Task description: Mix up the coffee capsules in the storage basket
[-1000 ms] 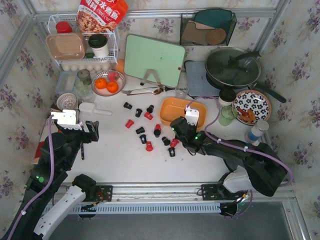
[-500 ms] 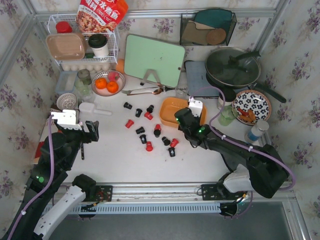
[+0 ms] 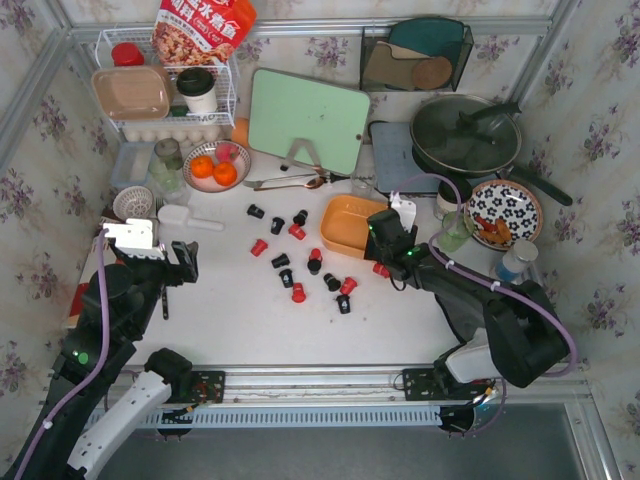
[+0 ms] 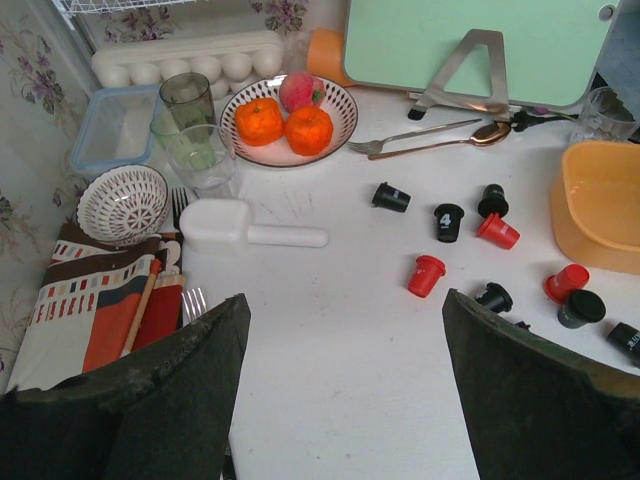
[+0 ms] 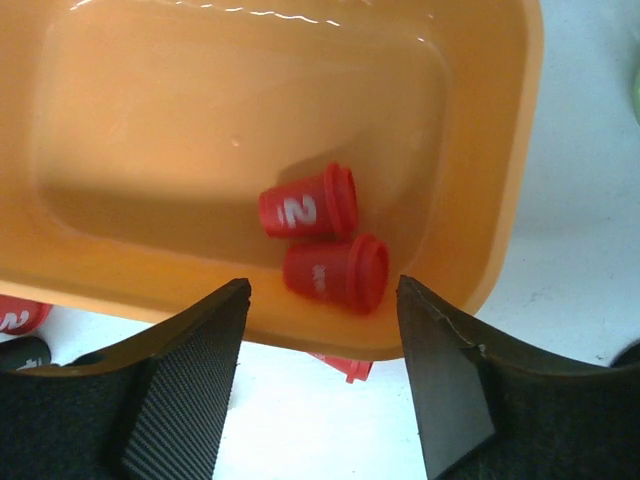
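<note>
Directly below right gripper [image 5: 322, 290] lie two capsules [image 5: 305, 205].

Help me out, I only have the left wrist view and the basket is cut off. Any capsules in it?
Observer: Two red capsules lie on their sides in the basket, side by side.
Operator: Is the right end effector holding one?
Observer: No, the right end effector is open and empty, over the basket's edge.
Operator: Any strays beside it?
Observer: A third red capsule lies just outside that edge.
</note>
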